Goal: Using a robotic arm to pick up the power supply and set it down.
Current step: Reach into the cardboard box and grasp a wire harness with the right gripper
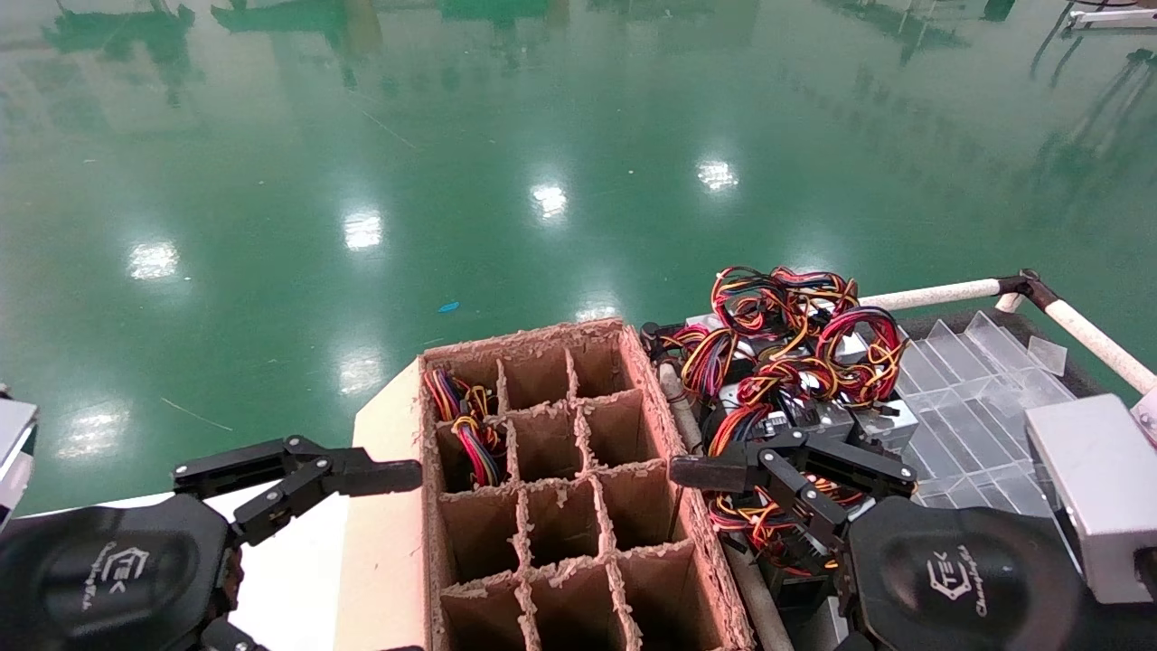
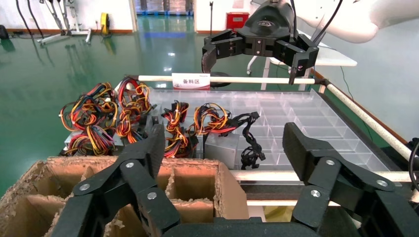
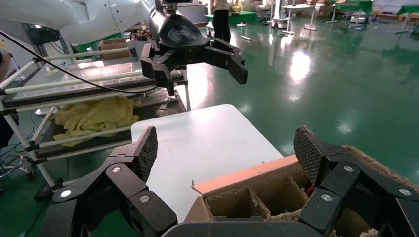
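Green glossy flooring surrounds the station on all sides. Nearest the robot, the left gripper (image 1: 298, 484) hangs over the white tabletop (image 1: 289, 561) just beside the divided cardboard carton (image 1: 560, 488), its fingers spread wide and holding nothing — judged parked, clear of the cells so the other arm can work. The right gripper (image 1: 795, 484), on the robotic arm (image 1: 958, 579) doing the picking, hovers low over the near edge of the supply pile, fingers likewise spread and empty; that posture reads as an approach, not a carry. Two carton cells on the left side already hold units with purple and blue wires (image 1: 465, 425); the remaining cells appear vacant, presumably the set-down places. Beyond the right gripper lies the power supply (image 1: 827, 418) — a silver-grey box among several like it, its red, yellow and black wire bundle (image 1: 795, 334) tangled with its neighbours'. The pile sits on a clear compartmented tray (image 1: 967, 407), just beside the carton, which keeps the transfer short. Risk noted: entangled leads may drag adjacent units on lifting. Farthest off, a white rail (image 1: 940, 293) bounds the tray.
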Tool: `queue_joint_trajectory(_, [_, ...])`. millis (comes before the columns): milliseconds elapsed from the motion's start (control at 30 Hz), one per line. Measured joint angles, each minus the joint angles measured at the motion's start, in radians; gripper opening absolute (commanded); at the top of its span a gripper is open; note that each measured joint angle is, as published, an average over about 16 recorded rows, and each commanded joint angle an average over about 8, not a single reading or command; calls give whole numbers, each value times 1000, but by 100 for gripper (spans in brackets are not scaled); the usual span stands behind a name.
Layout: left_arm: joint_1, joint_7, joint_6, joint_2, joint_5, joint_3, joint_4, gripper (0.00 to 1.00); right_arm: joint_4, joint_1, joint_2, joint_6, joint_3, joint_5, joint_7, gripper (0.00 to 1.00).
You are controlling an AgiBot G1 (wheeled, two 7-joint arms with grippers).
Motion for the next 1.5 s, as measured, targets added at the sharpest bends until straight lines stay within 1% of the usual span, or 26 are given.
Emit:
queue_joint_trajectory(133, [0,0,0,0,0,0,0,0,-3,2,-4,7,-3,-10,-1,100])
queue_joint_trajectory(267, [0,0,0,0,0,0,0,0,-19,17,-25,27,-19,-44,-3,100])
queue_joint_trajectory(400, [0,0,0,0,0,0,0,0,-60,53,-68,54,-48,-105,-9,100])
queue_joint_trajectory(500, [0,0,0,0,0,0,0,0,-112,96,-115,77,-80,-169,-20,100])
queue_joint_trajectory(700, [0,0,0,0,0,0,0,0,-262,206,-244,121,-156,-314,-72,100])
queue_joint_trajectory(933, [0,0,0,0,0,0,0,0,-485,327,-410,162,-229,-446,-182,100])
queue_joint_trajectory(1200, [0,0,0,0,0,0,0,0,-744,423,-589,232,-277,-533,-336,100])
queue_joint_trajectory(1400, [0,0,0,0,0,0,0,0,-894,462,-688,301,-299,-559,-438,100])
queue_joint_trajectory(1433, [0,0,0,0,0,0,0,3,-910,465,-700,313,-302,-559,-452,100])
queue_joint_trajectory(1467, [0,0,0,0,0,0,0,8,-924,467,-711,324,-306,-558,-465,100])
queue_joint_trajectory(1500, [0,0,0,0,0,0,0,17,-936,469,-721,336,-310,-556,-476,96])
